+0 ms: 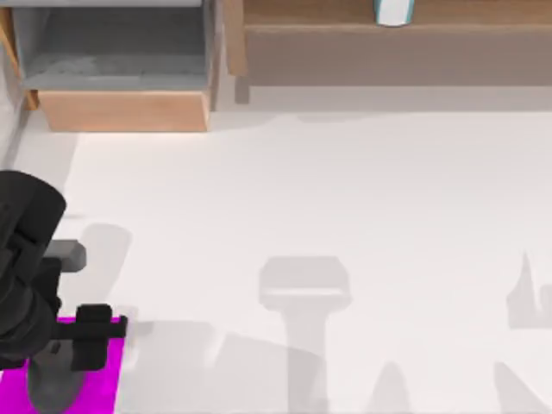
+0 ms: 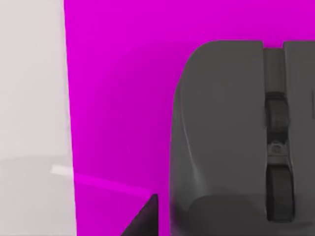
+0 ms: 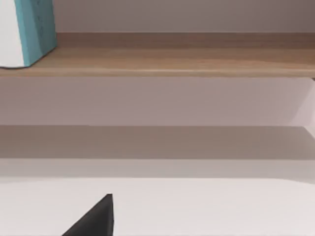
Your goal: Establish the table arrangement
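Observation:
The white table (image 1: 345, 190) spans the top view. At its front left corner lies a magenta mat (image 1: 99, 379) with a grey computer mouse (image 1: 53, 388) resting on it. My left gripper (image 1: 67, 355) hangs just over the mat, right by the mouse. In the left wrist view the mouse (image 2: 231, 142) appears close up on the mat (image 2: 118, 98), with its scroll wheel facing up. A dark edge of my right gripper (image 3: 93, 221) juts in low in the right wrist view, above bare table (image 3: 206, 206) and facing the shelf.
An open light-wood drawer unit (image 1: 121, 108) with a grey inside stands at the back left. A long wooden shelf (image 1: 388, 34) runs along the back and carries a white and teal object (image 1: 394, 10), which also stands on the shelf in the right wrist view (image 3: 29, 29).

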